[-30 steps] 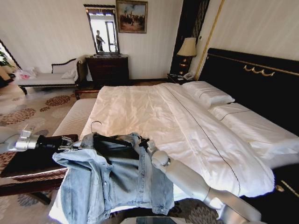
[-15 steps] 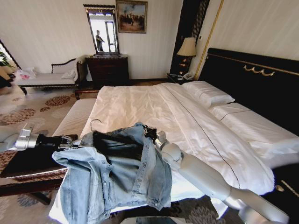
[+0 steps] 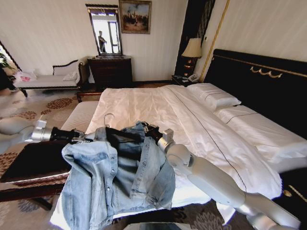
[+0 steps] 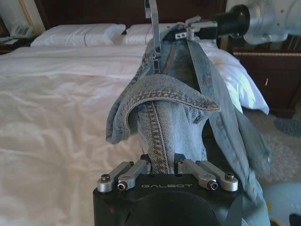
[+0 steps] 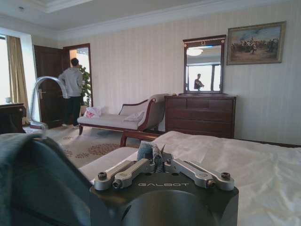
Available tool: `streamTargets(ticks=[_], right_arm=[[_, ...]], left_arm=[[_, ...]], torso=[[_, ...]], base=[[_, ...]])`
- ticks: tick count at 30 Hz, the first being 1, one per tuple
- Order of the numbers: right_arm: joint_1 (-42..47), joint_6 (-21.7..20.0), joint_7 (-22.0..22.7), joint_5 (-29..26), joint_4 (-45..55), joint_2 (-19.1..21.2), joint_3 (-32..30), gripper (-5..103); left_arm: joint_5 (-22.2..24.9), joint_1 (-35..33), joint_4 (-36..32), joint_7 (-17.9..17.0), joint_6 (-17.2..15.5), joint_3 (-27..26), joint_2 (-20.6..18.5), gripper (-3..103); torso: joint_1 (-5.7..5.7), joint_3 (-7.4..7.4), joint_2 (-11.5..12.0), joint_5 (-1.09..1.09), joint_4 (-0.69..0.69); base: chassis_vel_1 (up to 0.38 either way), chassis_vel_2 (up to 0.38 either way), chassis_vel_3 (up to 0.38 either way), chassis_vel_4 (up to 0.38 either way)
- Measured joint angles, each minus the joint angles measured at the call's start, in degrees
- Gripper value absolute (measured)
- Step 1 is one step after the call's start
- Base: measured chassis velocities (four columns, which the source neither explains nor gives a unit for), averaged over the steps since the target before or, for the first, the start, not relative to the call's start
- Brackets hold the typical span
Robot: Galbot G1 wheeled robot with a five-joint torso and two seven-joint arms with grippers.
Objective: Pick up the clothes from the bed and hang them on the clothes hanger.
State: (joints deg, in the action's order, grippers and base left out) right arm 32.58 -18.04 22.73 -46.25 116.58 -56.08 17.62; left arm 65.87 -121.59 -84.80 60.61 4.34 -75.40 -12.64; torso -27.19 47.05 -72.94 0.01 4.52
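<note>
White bed [image 3: 158, 115] beneath held denim jacket [image 3: 115, 177].

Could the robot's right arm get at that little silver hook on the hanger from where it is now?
Probably not right away. The right gripper is shut on the denim jacket, so it is busy. The hook itself stands bare above the collar, nothing covering it, with the left gripper holding the jacket's other side.
</note>
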Motion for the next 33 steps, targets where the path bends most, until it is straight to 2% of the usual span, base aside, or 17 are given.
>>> streamTargets(ticks=[9, 21, 25, 33], right_arm=[[-1.36, -0.27, 0.18, -1.04, -0.42, -1.09, 1.08, 2], [-2.68, -0.98, 1.45, -2.40, -1.10, -3.36, 3.04, 2], [-2.70, -0.41, 1.20, -0.23, -5.25, -4.07, 2.84, 2], [-3.00, -0.25, 1.39, -1.81, -4.31, -3.90, 2.94, 2]], left_arm=[[5.60, -0.47, -3.71, -2.50, -1.26, -1.27, -1.89, 18], [6.27, 0.75, -7.28, -4.08, -0.85, -0.78, 0.71, 18], [7.05, 3.35, -11.62, -3.42, -1.80, -0.04, 3.75, 18], [6.26, 3.57, -14.50, -4.29, -1.25, 0.65, 6.79, 18]], torso=[[0.00, 0.00, 0.00, 0.00, 0.00], [0.03, -0.01, 0.00, -0.02, -0.02], [0.01, 0.00, 0.00, 0.01, 0.00], [0.03, -0.01, 0.00, -0.01, -0.01]], base=[[0.000, 0.000, 0.000, 0.000], [0.000, 0.000, 0.000, 0.000], [0.000, 0.000, 0.000, 0.000], [0.000, 0.000, 0.000, 0.000]])
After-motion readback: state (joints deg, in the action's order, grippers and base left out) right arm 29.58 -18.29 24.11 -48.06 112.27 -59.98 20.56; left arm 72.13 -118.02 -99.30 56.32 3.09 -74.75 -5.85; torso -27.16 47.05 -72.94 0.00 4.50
